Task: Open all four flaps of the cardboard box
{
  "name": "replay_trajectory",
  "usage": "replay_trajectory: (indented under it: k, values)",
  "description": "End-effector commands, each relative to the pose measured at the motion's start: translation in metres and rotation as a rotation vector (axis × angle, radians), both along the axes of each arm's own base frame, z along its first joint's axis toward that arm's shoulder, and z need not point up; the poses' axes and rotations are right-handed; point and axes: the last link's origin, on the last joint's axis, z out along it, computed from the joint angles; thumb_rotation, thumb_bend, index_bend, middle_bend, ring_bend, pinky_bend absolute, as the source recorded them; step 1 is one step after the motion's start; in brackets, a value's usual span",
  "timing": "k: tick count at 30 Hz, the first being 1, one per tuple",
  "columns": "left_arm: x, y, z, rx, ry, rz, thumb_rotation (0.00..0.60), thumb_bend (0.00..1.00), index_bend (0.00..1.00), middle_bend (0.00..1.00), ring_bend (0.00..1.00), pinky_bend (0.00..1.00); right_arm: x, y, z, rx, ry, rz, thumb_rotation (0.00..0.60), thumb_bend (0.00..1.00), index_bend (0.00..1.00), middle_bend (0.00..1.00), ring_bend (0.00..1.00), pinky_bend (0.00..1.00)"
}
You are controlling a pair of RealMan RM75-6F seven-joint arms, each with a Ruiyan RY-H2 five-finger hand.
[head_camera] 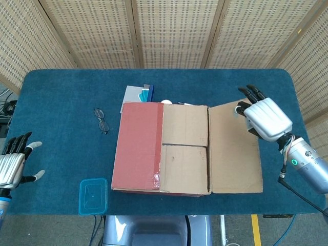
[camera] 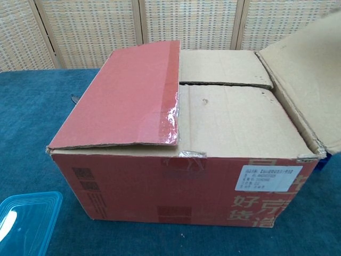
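Red-brown cardboard box [head_camera: 161,154] sat mid-table on the blue cloth [head_camera: 61,97]. Its right flap [head_camera: 234,148] lay folded outward; red left flap [head_camera: 138,146] remained down. Right hand [head_camera: 264,118] touched the far edge of the opened flap, fingers apart. Left hand [head_camera: 13,164] rested at the table's left edge, fingers spread, holding nothing.

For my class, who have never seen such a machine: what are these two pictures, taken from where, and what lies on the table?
This is a two-armed robot with human-like hands. One picture looks down from its head, the other forward from its chest. A cardboard box sits on a blue table. The right hand touches the far edge of the right flap, which is folded outward. The red left flap still lies closed. The left hand holds nothing. Nearby lie glasses and a blue plastic lid.
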Motion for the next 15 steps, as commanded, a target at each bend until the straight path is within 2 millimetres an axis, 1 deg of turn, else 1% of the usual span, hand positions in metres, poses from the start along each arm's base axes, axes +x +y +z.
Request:
replay_trajectory:
  k: [1, 3, 6, 8, 11, 15]
  values:
    - [0.001, 0.001, 0.000, -0.003, 0.005, -0.008, 0.558, 0.21, 0.22, 0.00, 0.00, 0.00, -0.008, 0.001, 0.001, -0.003, 0.002, -0.020, 0.600, 1.00, 0.43, 0.41, 0.07, 0.00]
    - [0.003, 0.002, 0.001, -0.003, 0.011, -0.026, 0.559, 0.21, 0.22, 0.00, 0.00, 0.00, -0.013, 0.001, 0.001, -0.008, -0.005, -0.032, 0.600, 1.00, 0.43, 0.40, 0.07, 0.00]
    - [0.010, 0.006, 0.002, -0.005, 0.014, -0.076, 0.559, 0.21, 0.22, 0.00, 0.00, 0.00, -0.018, 0.004, -0.001, -0.017, -0.033, -0.045, 0.600, 0.99, 0.42, 0.35, 0.07, 0.00]
    - [0.016, 0.008, 0.004, -0.014, 0.005, -0.118, 0.560, 0.22, 0.22, 0.00, 0.00, 0.00, -0.022, 0.007, -0.003, -0.026, -0.056, -0.053, 0.600, 0.97, 0.40, 0.32, 0.07, 0.00]
    - [0.021, 0.011, 0.004, -0.031, -0.007, -0.146, 0.568, 0.22, 0.22, 0.00, 0.00, 0.00, -0.024, 0.010, -0.005, -0.033, -0.070, -0.059, 0.600, 0.93, 0.33, 0.25, 0.03, 0.00]
    - [0.034, 0.018, 0.009, -0.076, -0.022, -0.224, 0.565, 0.20, 0.21, 0.00, 0.00, 0.00, -0.031, 0.017, -0.011, -0.053, -0.092, -0.068, 0.600, 0.89, 0.26, 0.19, 0.00, 0.00]
